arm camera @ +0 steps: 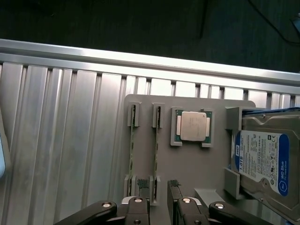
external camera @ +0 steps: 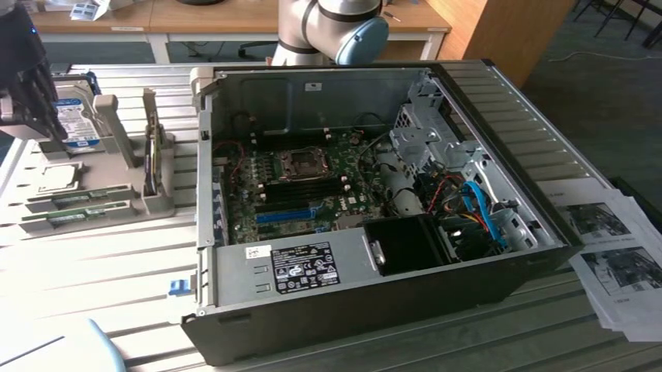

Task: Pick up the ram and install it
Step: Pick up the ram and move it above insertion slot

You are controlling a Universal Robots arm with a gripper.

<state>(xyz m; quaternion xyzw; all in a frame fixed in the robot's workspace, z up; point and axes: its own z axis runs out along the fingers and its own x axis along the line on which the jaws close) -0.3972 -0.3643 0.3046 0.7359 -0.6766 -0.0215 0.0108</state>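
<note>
Two ram sticks stand on edge in a grey holder tray: one ram stick and a second ram stick beside it. In the exterior view they lie as thin green strips, ram and ram. My gripper is open, hovering over the tray with its fingertips on either side of one end of the ram stick nearer the processor. Nothing is held. In the exterior view the gripper is the dark mass at the far left, above the tray.
The tray also holds a square silver processor and a hard drive. An open computer case lies on the slatted metal table, with the motherboard and a blue slot exposed. Papers lie at the exterior view's right.
</note>
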